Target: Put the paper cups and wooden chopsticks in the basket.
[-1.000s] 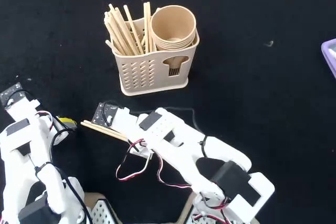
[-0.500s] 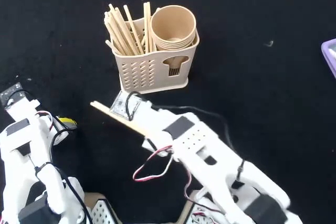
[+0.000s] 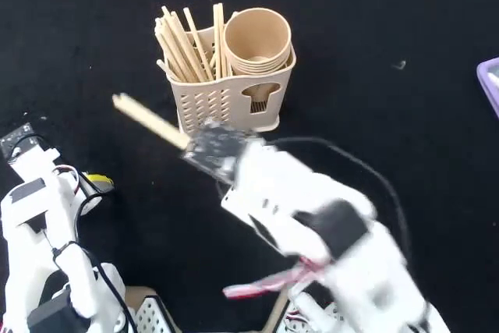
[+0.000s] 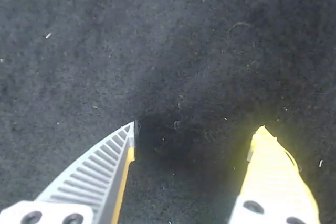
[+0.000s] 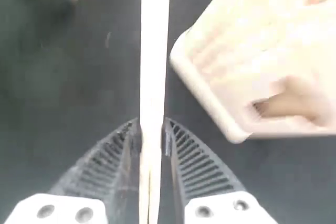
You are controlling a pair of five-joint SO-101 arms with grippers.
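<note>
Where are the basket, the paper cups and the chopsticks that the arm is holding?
basket point(image 3: 212, 103), high view, slotted front wall.
paper cups point(image 3: 257, 34), high view, inside the top cup.
held chopsticks point(image 5: 155, 51), right wrist view, middle of the shaft.

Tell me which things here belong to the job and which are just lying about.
Job: basket, paper cups, stored chopsticks, gripped chopsticks, right tool.
Lying about: purple object at the high view's right edge.
</note>
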